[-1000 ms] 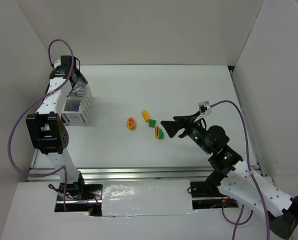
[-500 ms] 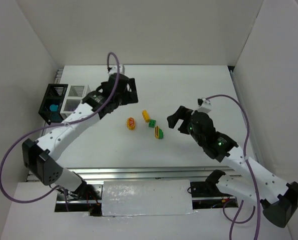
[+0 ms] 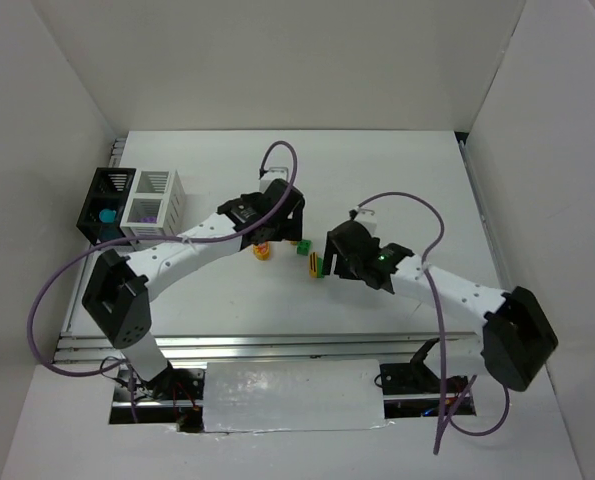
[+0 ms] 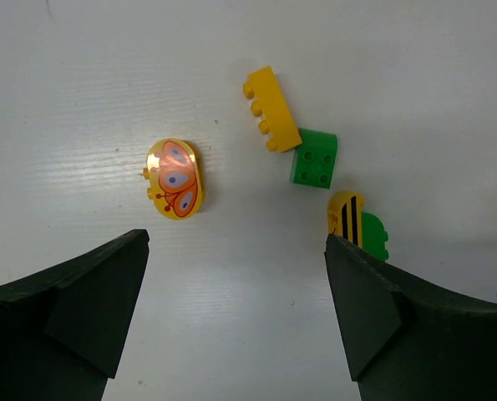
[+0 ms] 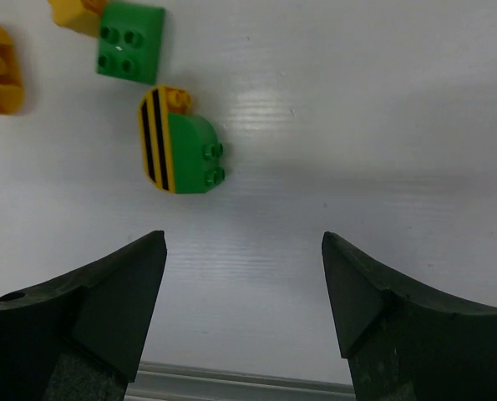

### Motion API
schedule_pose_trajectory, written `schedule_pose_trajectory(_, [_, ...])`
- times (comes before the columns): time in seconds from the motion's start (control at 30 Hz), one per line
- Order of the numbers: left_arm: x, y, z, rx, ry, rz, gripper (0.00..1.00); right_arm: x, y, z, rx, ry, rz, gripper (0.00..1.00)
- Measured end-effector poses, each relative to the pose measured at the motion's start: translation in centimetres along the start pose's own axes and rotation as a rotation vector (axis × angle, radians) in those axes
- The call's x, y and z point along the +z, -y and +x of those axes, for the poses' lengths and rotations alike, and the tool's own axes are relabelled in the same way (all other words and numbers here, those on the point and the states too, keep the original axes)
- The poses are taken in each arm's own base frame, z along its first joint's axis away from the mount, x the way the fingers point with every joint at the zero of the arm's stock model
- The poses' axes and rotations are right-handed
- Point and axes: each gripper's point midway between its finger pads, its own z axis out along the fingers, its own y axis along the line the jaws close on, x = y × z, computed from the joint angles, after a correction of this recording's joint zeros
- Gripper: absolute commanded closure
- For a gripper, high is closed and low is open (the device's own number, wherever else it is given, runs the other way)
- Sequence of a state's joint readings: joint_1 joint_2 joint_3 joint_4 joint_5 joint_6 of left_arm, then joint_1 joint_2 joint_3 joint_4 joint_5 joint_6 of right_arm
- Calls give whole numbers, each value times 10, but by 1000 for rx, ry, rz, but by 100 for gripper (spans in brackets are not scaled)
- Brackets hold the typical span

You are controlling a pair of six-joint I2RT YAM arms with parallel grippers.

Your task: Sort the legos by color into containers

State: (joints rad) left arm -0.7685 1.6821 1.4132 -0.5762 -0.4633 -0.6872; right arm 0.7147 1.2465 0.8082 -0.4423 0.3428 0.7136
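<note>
Green and yellow legos point(image 4: 315, 158) now lie beneath left gripper point(image 4: 235, 242) and right gripper point(image 5: 244, 242), both moved in, open and empty.

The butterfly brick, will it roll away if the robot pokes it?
Probably not: the butterfly brick lies flat on its broad face on the table, so it would likely slide, not roll. It looks like hard, glossy plastic, so it should stay stiff but may slip in a pinch on its curved edges.
</note>
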Motion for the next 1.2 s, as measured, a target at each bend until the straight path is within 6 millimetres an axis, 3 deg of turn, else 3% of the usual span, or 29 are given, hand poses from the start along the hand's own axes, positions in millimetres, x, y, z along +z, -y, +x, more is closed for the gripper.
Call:
schedule_pose_trajectory(0.1, [-16,-4,-12,-28,44,18,0,17,0,19,-62,-75,42,18])
schedule_pose_trajectory(0.27, [-38,-15,-15,-58,83,38,1,34,-21,16,-94,-94,35,17])
schedule_pose_trajectory(0.43, [-36,-23,-2,-60,65,34,0,36,-32,15,-100,-89,2,17])
schedule_pose_trajectory(0.6, [-30,-25,14,-53,35,48,1,41,-30,13,-82,-71,37,12])
schedule_pose_trajectory(0.67, [-27,-18,14,-52,28,71,1,33,-23,5,-36,-25,57,11])
schedule_pose_trajectory(0.77, [-15,-2,10,-43,12,82,7,2,-6,-13,69,88,55,11])
schedule_pose_trajectory(0.83, [0,12,10,-37,-3,84,10,-24,1,-32,147,176,27,11])
schedule_pose_trajectory(0.97, [40,35,28,-7,-72,69,25,-71,9,-62,260,319,-69,12])
schedule_pose_trajectory(1.1, [73,54,46,29,-128,56,30,-90,13,-71,291,366,-108,12])
schedule_pose_trajectory(1.2, [88,66,52,43,-143,55,30,-91,16,-68,283,360,-103,12])
